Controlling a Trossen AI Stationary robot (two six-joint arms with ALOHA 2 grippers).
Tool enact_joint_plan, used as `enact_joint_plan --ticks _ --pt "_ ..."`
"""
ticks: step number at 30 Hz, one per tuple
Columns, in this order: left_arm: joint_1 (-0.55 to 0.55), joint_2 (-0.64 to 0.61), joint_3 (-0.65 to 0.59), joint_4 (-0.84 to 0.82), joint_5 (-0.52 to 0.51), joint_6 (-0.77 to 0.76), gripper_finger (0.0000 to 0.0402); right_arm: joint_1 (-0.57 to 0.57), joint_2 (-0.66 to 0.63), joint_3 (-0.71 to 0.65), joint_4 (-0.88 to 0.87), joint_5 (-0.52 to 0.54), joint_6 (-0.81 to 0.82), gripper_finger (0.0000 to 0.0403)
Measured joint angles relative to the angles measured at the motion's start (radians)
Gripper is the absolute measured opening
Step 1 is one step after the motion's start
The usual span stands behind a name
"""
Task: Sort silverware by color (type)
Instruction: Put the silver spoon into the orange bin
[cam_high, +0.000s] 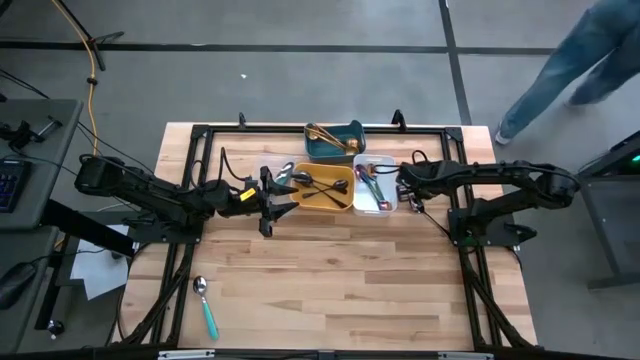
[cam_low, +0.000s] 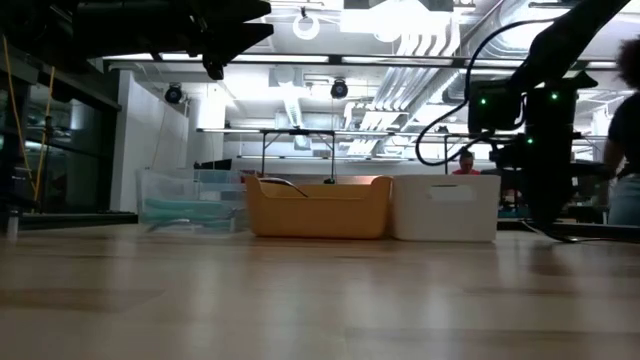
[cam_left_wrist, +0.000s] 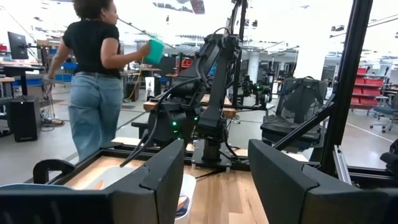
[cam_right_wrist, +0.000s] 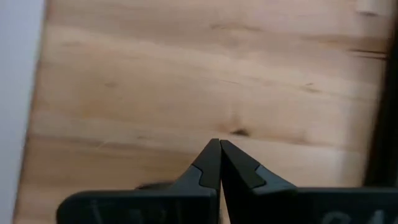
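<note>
The silverware lies sorted in four trays at the table's far middle. Gold pieces (cam_high: 322, 134) are in the teal tray (cam_high: 350, 130), black pieces (cam_high: 318, 184) in the yellow tray (cam_high: 305, 200), teal-handled pieces in the clear tray, and iridescent pieces (cam_high: 371, 186) in the white tray (cam_high: 386, 162). One teal-handled spoon (cam_high: 206, 306) lies flat on the wood near the front left. My left gripper (cam_high: 283, 196) hovers open at the yellow tray's left end, its fingers roughly level (cam_left_wrist: 214, 180). My right gripper (cam_high: 403, 192) is shut, pointing down over bare wood (cam_right_wrist: 219, 144) just right of the white tray.
A black frame (cam_high: 200, 140) runs around the table's back and sides. The white tray's wall (cam_right_wrist: 18, 93) stands close beside my right gripper. In the room behind, a person (cam_left_wrist: 96, 81) walks past. Bare wood (cam_high: 350, 280) covers the table's near half.
</note>
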Motion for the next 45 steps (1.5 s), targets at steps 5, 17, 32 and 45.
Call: enact_joint_plan --ticks 5,17,32,45 --pt "0.000 0.000 0.000 0.000 0.000 0.000 0.0170 0.004 0.000 0.000 0.012 -0.083 -0.059 0.0000" --pt "0.000 0.000 0.000 0.000 0.000 0.000 0.0170 0.156 0.000 0.000 0.012 -0.269 -0.032 0.0000" --pt "0.000 0.000 0.000 0.000 0.000 0.000 0.0170 0.580 0.000 0.000 0.088 -0.294 0.298 0.0000" --pt "0.000 0.000 0.000 0.000 0.000 -0.001 0.0170 0.944 0.000 0.004 0.400 -0.257 0.590 0.0000"
